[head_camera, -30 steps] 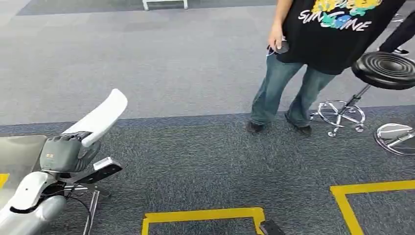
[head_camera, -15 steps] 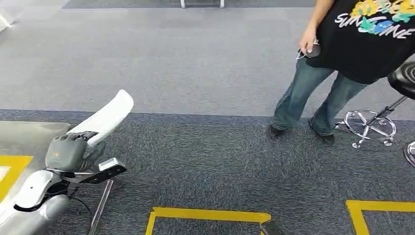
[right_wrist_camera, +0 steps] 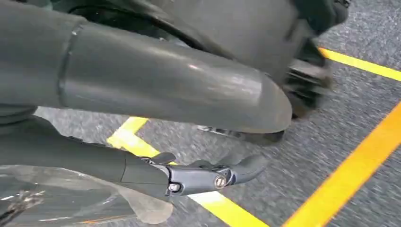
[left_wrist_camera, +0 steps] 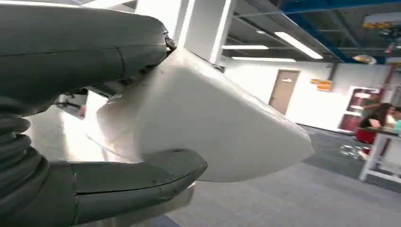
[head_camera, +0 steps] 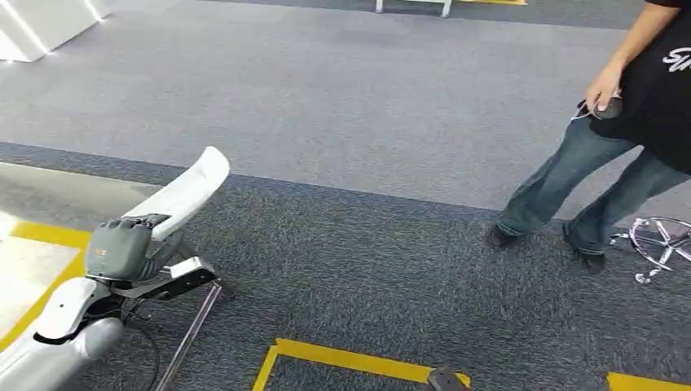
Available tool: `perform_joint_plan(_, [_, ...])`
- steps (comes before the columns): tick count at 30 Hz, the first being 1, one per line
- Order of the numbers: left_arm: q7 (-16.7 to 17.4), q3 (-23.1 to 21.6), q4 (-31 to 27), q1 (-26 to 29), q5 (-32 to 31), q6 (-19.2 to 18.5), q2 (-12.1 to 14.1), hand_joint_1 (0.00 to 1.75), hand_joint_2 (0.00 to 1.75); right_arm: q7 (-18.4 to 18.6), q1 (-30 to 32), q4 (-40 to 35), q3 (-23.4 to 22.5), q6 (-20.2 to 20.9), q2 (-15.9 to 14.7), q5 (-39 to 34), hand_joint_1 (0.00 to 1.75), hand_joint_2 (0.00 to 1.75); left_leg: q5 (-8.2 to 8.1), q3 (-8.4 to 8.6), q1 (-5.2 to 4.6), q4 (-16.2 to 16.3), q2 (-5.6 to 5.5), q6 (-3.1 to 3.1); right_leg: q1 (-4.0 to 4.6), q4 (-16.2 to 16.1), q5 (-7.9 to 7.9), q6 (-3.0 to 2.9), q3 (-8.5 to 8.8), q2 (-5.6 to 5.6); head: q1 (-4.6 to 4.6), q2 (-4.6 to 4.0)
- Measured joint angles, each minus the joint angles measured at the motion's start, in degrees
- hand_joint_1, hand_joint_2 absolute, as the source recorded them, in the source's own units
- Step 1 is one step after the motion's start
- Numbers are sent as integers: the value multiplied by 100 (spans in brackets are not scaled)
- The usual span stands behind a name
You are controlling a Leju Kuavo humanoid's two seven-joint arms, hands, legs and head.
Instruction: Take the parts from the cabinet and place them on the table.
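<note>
Overhead, left hand (head_camera: 122,248) grips white part (head_camera: 183,191); wrist view adds thumb (left_wrist_camera: 142,177) beneath.

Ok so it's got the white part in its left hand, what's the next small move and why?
Probably keep turning left toward the steel table before lowering anything. The left hand grips the white part over the carpet, with its fingers wrapped around it, and the table lies only at the left edge of the head view.

Even bright indoor light, ceiling strip lights (left_wrist_camera: 292,44) glaring, wrist views motion-blurred, soft shadows on carpet (head_camera: 342,269)
</note>
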Motion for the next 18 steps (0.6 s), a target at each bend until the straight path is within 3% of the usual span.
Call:
perform_joint_plan(1, [0,-2,13,-39,0,2,0,175,175,-2,1,18,0,0,0,0,0,0,-17,-50,-22,72,-61,-30,-19,-128,-52,-17,99,70,-4,0])
perform_joint_plan(4, [0,-13,55,-41,-2,13,-13,175,175,4,-9,17,-2,-4,-20,0,0,0,34,-87,22,24,-208,-113,32,-78,-42,-102,100,-83,2,0])
perform_joint_plan(5, [0,-11,66,-42,-2,15,-4,175,175,2,-18,20,-4,-4,-20,0,0,0,-2,-106,29,53,-234,-138,-17,-134,-11,-156,123,-151,0,0])
perform_joint_plan(6, [0,-11,68,-48,-2,18,-4,175,175,-2,-27,20,-4,-4,-20,0,0,0,-94,-145,5,169,-5,-157,-3,-142,-19,-194,145,-200,-17,0])
perform_joint_plan(7, [0,-11,74,-77,-2,17,-4,175,175,-4,-27,20,-4,-4,-20,0,0,0,-285,-287,3,497,190,-188,7,-144,-30,-226,159,-255,-53,0])
perform_joint_plan(8, [0,-13,79,-93,-2,17,-15,175,175,-4,-21,20,-4,0,-20,0,0,0,-499,-497,15,947,298,-213,21,-143,-42,-243,166,-325,-46,0])
perform_joint_plan(10, [0,-31,98,-79,-2,17,-33,175,175,-2,-2,20,-4,-2,-22,0,0,0,-810,-914,38,1804,367,-236,44,-141,-60,-263,167,-463,-46,0])
perform_joint_plan(11, [0,-46,118,-73,-2,17,-33,175,175,-2,-4,20,-4,-2,-26,0,0,0,-766,-949,44,1859,369,-237,50,-141,-65,-263,172,-526,-46,0])
perform_joint_plan(12, [0,-63,133,-73,-2,17,-33,175,175,-2,-8,20,-4,0,-26,0,0,0,-589,-839,43,1643,374,-226,57,-141,-79,-259,182,-587,-46,0])
perform_joint_plan(14, [0,-68,142,-76,-2,20,-33,175,175,-2,-14,20,-4,2,-26,0,0,0,-98,-331,26,672,472,-170,69,-142,-106,-245,231,-693,-46,0])
perform_joint_plan(15, [0,-68,142,-90,0,20,-31,175,175,-2,-13,20,-4,2,-26,0,0,0,45,-68,-11,163,693,-120,77,-144,-127,-234,265,-740,-48,0])
perform_joint_plan(16, [0,-76,146,-120,-2,20,-37,175,175,-2,-9,22,-4,4,-26,0,0,0,-71,3,-84,70,797,-102,115,-140,-144,-205,259,-795,-44,0])
perform_joint_plan(18, [0,-90,153,-141,0,24,-37,175,175,9,-19,22,-7,11,-28,9,0,0,-55,-30,-90,49,691,-72,105,-145,-159,-151,271,-895,-39,0])
